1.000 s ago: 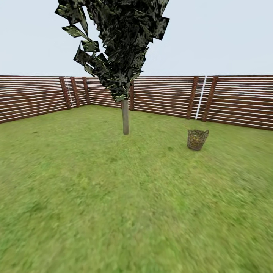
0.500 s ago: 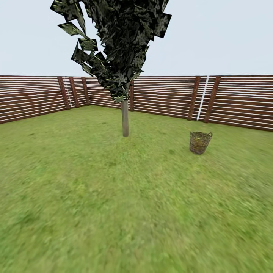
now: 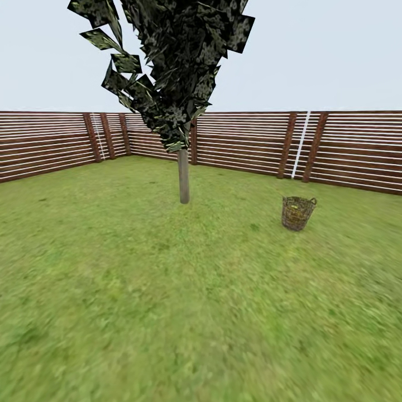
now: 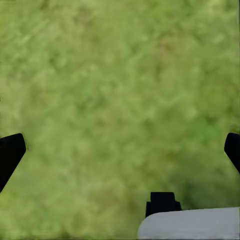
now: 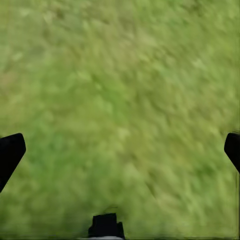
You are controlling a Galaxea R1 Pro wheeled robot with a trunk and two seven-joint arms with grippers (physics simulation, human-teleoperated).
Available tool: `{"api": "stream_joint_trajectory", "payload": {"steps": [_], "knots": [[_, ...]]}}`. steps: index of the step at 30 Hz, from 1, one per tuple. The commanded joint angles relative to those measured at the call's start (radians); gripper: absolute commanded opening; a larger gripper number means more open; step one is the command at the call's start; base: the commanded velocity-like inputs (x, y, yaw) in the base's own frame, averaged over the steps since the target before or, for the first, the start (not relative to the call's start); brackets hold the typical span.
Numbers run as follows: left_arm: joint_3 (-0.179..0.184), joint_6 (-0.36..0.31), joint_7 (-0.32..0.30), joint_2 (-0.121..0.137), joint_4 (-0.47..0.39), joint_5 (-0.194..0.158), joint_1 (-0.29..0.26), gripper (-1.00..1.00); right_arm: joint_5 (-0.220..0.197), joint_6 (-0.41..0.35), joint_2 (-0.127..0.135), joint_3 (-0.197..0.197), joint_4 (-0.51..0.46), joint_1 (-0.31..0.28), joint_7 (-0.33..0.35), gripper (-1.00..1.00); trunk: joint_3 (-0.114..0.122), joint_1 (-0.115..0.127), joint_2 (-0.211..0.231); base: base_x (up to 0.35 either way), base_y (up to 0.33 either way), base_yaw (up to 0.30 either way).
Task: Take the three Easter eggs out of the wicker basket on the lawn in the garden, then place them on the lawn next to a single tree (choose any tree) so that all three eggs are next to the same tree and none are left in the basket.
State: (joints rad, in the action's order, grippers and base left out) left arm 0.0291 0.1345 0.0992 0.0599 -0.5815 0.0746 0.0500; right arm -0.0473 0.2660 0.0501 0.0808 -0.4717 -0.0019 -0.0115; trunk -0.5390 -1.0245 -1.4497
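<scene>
Right of tree [image 3: 183, 176]: wicker basket [image 3: 297, 213] on lawn [image 3: 167, 290]; fence [image 3: 245, 142] behind.

A brown horizontal-slat wooden fence [image 3: 251, 146] is seen across the far side, running from nine o'clock to three o'clock. It is braced by darker upright posts [image 3: 285, 144] and thin white poles [image 3: 301, 144]. Pale grey-blue sky [image 3: 312, 56] is spread above it, toward twelve o'clock.

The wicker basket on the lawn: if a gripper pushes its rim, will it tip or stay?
The wicker basket is probably light, since its woven sides are open. It looks narrower at the base than at the rim, so a sideways push could tip it. The lawn is flat, so it probably stands steady otherwise.
</scene>
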Motion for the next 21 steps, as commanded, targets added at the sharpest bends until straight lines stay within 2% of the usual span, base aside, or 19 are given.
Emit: {"api": "stream_joint_trajectory", "payload": {"steps": [1, 6, 15, 16, 21], "knots": [[0.009, 0.007, 0.006, -0.004, 0.005, 0.014, 0.006, 1.0, -0.006, 0.003, 0.0, -0.002, 0.006, 0.006, -0.001, 1.0, -0.001, 0.0, 0.0, 0.294, -0.091, 0.0], [0.035, 0.035, 0.005, -0.011, 0.003, 0.042, 0.035, 1.0, -0.009, 0.006, -0.001, 0.0, 0.026, 0.013, -0.001, 1.0, 0.003, 0.0, 0.0, 0.317, -0.099, -0.121], [0.035, 0.071, 0.005, -0.011, 0.003, 0.092, 0.047, 1.0, -0.009, 0.006, -0.001, 0.0, 0.025, 0.013, -0.001, 1.0, 0.012, 0.0, 0.0, 0.322, -0.1, -0.212], [0.035, 0.071, 0.005, -0.012, 0.003, 0.132, 0.047, 1.0, -0.009, 0.006, -0.001, 0.0, 0.025, 0.013, -0.001, 1.0, 0.013, 0.0, 0.0, 0.322, -0.1, -0.223], [0.035, 0.072, 0.005, -0.012, 0.003, 0.132, 0.047, 1.0, -0.009, 0.007, -0.001, 0.0, 0.025, 0.013, -0.001, 1.0, 0.018, 0.0, 0.0, 0.322, -0.1, -0.23]]}}
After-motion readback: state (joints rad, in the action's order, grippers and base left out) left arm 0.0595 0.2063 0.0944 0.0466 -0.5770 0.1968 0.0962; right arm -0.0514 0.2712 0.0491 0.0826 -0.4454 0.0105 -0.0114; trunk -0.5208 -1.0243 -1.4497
